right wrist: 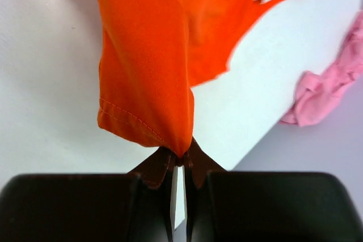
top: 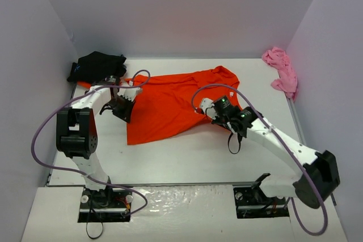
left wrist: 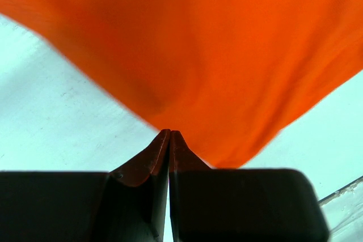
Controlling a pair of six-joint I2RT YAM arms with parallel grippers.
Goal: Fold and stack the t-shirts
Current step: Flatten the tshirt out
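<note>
Top view: the orange t-shirt (top: 170, 103) lies spread mid-surface (top: 198, 151). The black t-shirt (top: 96, 65) is bunched in the far left corner and the pink t-shirt (top: 281, 72) in the far right. The left hand (top: 120, 107) is at the orange t-shirt's left edge and the right hand (top: 209, 111) at its right edge

Left wrist view: the left hand (left wrist: 170, 135) is closed on nothing, over the edge of the orange cloth

Right wrist view: the right hand (right wrist: 181, 157) is closed on a hemmed fold of the orange t-shirt

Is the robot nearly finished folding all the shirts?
Not nearly. No finished stack shows. Right now only the right hand pinches the orange shirt, which lies spread out. The pink shirt is crumpled at the back right. The black shirt sits back left; I cannot tell if it is folded.
</note>
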